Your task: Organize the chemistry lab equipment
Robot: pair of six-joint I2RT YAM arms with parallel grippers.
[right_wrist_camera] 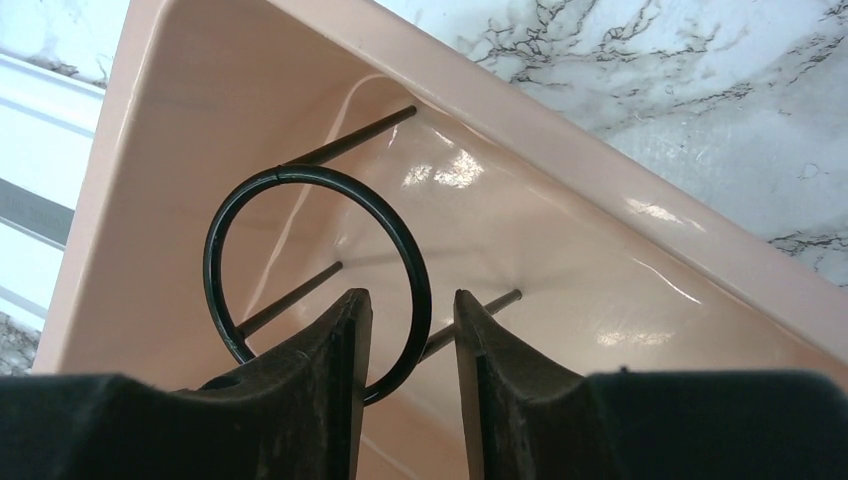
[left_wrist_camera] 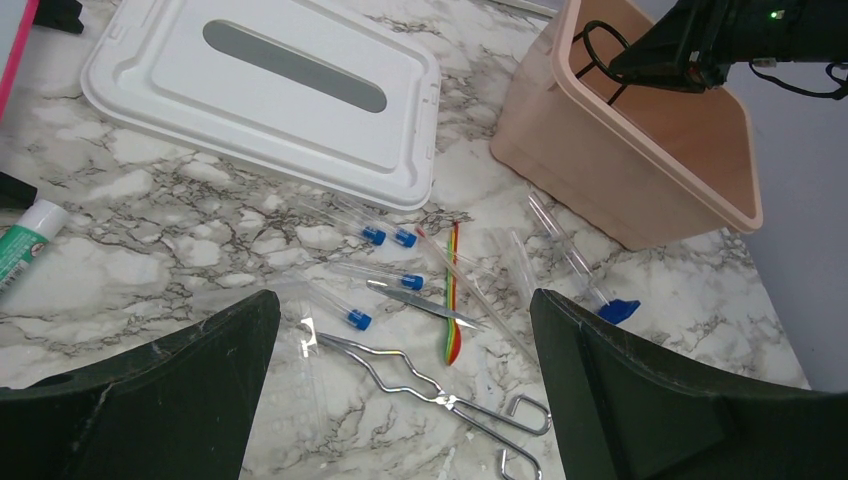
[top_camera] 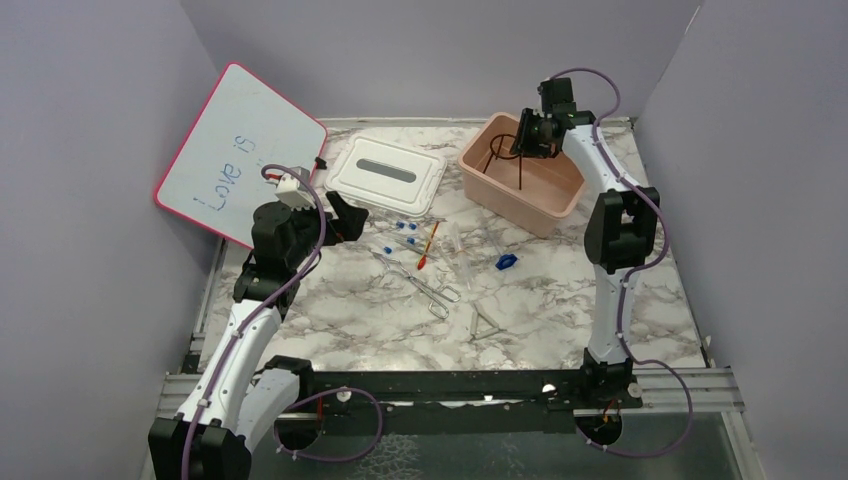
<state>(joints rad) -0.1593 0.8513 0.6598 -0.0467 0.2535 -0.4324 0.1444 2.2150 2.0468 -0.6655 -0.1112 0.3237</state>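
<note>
The black wire ring stand (top_camera: 505,152) sits in the pink bin (top_camera: 528,207) at the back right, legs on the bin's floor. My right gripper (top_camera: 522,135) is over the bin. In the right wrist view its jaws (right_wrist_camera: 410,295) stand slightly apart around the ring (right_wrist_camera: 300,172), with a clear gap, so it is open. Clear glass tubes with blue caps (left_wrist_camera: 385,272), a thin orange-red stick (left_wrist_camera: 454,290), metal tweezers (left_wrist_camera: 420,300) and wire tongs (left_wrist_camera: 430,385) lie on the marble. My left gripper (left_wrist_camera: 405,300) hovers wide open above them, left of the group (top_camera: 350,215).
A white lid (top_camera: 388,172) lies flat behind the loose items. The pink-framed whiteboard (top_camera: 235,150) leans at the back left. A small blue piece (top_camera: 506,261) lies in front of the bin. A green marker (left_wrist_camera: 25,245) lies at the left.
</note>
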